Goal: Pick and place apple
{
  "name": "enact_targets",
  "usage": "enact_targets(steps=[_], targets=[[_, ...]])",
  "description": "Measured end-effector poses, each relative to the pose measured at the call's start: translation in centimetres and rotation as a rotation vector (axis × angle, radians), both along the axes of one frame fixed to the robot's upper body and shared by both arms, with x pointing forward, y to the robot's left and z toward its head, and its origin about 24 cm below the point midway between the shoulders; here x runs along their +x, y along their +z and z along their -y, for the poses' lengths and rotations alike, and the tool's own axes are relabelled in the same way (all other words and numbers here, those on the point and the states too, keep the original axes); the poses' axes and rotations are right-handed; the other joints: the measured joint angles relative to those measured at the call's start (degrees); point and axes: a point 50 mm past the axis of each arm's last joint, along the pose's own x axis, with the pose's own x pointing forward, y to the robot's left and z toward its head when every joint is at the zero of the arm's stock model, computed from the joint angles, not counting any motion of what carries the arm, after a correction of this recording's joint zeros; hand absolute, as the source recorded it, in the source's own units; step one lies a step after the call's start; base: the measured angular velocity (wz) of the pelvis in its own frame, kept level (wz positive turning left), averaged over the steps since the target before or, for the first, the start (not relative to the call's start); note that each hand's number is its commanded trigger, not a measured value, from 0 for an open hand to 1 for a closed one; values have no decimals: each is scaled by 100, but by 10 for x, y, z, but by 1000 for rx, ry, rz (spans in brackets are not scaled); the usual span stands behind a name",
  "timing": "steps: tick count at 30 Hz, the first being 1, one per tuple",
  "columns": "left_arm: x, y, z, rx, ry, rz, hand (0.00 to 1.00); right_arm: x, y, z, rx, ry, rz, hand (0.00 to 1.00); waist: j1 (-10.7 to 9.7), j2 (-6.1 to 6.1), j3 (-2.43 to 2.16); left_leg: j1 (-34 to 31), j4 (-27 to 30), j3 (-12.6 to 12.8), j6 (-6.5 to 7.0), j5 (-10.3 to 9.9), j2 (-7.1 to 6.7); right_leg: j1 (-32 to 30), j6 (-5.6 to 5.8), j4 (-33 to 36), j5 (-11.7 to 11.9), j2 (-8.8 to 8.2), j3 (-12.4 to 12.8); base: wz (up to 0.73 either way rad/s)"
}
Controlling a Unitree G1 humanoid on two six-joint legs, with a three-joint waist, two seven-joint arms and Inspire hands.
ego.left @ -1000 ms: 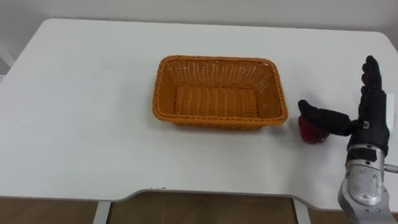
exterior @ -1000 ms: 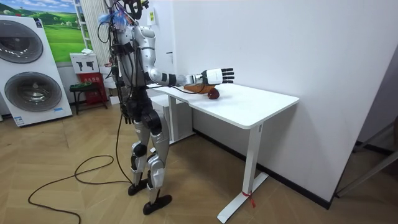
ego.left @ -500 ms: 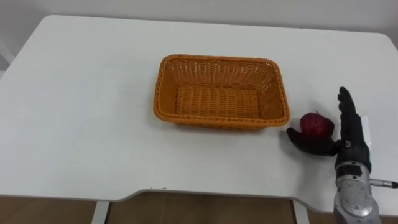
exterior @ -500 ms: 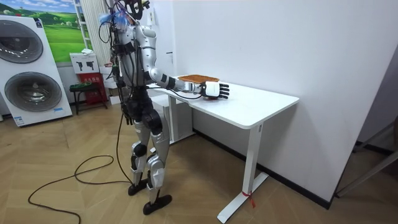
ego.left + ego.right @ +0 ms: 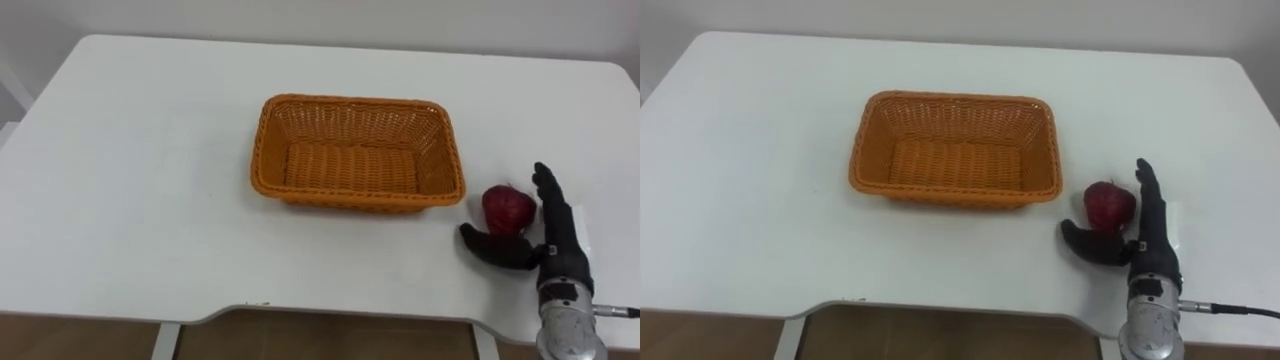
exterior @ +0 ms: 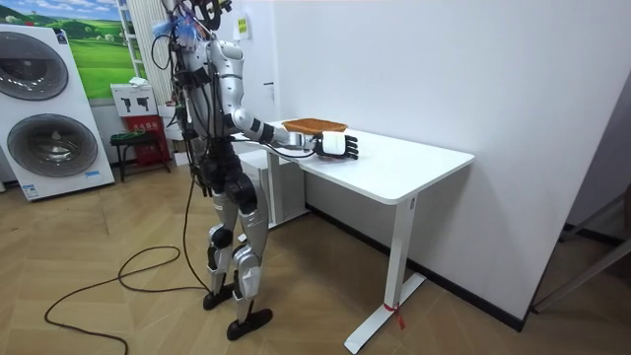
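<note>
**Right hand brackets the apple, grasp not yet closed**

Nearest the robot, at about 4 o'clock on the white table [image 5: 140, 180], the right hand [image 5: 548, 250] stands edge-on. Its fingers are straight and held together, pointing to 12 o'clock, and its thumb is spread wide toward 9 o'clock. This makes an open cradle, probably so the fruit can be enclosed from the side and from below.

The apple [image 5: 508, 209] rests on the table in that gap, at 11 o'clock from the palm, with nothing curled round it. I cannot tell whether the thumb touches it.

Farther off, at the table's centre, the empty wicker basket [image 5: 350, 200] sits with its mouth up. The apple lies just beside its short wall, at roughly 4 o'clock from it. That is likely the drop target, so the carry should be short: lift, then move toward 10 o'clock over the rim.
</note>
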Motion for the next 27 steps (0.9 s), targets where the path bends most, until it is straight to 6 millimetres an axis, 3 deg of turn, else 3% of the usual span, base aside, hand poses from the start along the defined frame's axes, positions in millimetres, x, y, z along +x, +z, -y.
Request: enact_targets(steps=[15,20,27], targets=[[4,1,-1,38,6,17,0,0,-1,11,-4,-114,38,100,-33,12,17,-21,-28,-4,-1,-2,13,44,-1,-106,49,23,-10,0],[8,1,-1,40,1,30,0,3,4,8,-8,-126,63,100,-29,47,39,-22,-63,-6,-1,-2,9,21,1,-96,48,22,-17,0],[2,1,-1,32,4,15,0,10,18,1,-14,-122,125,100,-1,20,24,-96,-48,13,1,0,9,-85,1,-74,48,21,1,0]])
